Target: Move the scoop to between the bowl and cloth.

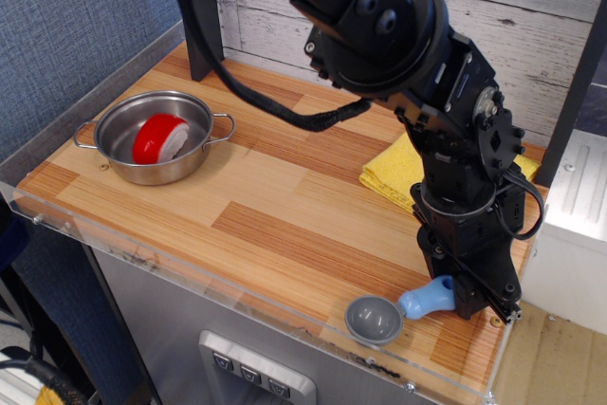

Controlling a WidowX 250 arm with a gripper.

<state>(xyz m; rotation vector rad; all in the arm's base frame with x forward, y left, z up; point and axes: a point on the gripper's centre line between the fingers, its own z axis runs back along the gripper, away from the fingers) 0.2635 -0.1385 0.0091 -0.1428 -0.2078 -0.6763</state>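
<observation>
The scoop [377, 318], a grey cup with a light-blue handle, lies near the table's front right edge. My gripper [471, 297] points down at the far end of the handle, low over the table. Its black fingers hide the handle's tip, so I cannot tell whether they are closed on it. The steel bowl [121, 142] stands at the left with a red and white object [159, 138] inside. The yellow cloth [396, 173] lies at the back right, mostly hidden behind my arm.
A clear acrylic strip [190, 270] runs along the table's front edge. A dark post [201, 21] stands at the back left. A white cabinet [574, 220] is just off the right side. Bare wood lies between the bowl and the cloth.
</observation>
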